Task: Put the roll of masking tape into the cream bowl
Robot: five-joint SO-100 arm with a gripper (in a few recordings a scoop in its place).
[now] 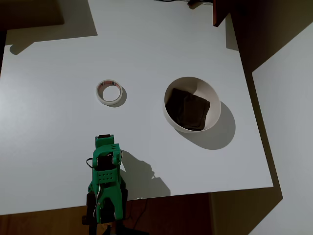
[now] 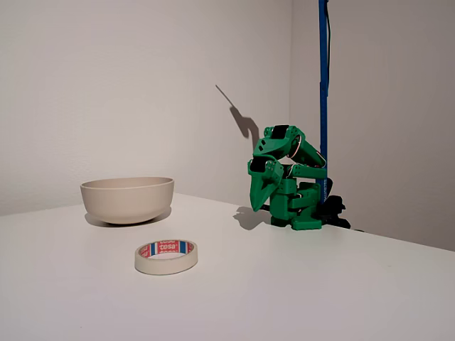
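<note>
The roll of masking tape (image 1: 108, 102) lies flat on the white table, a cream ring with a reddish core; in the fixed view the roll of masking tape (image 2: 166, 262) is nearest the camera. The cream bowl (image 1: 214, 105) stands to its right in the overhead view, with a dark brown pad inside; in the fixed view the cream bowl (image 2: 128, 200) is at the left. My green gripper (image 2: 257, 207) hangs folded at the arm's base, tip pointing down just above the table, fingers together and holding nothing. In the overhead view the gripper (image 1: 104, 141) is well below the tape.
The white table (image 1: 58, 122) has its front edge right by the arm's base and its right edge just past the bowl. A blue pole (image 2: 323, 85) rises behind the arm. A dark brown block (image 1: 220, 12) sits at the table's far edge.
</note>
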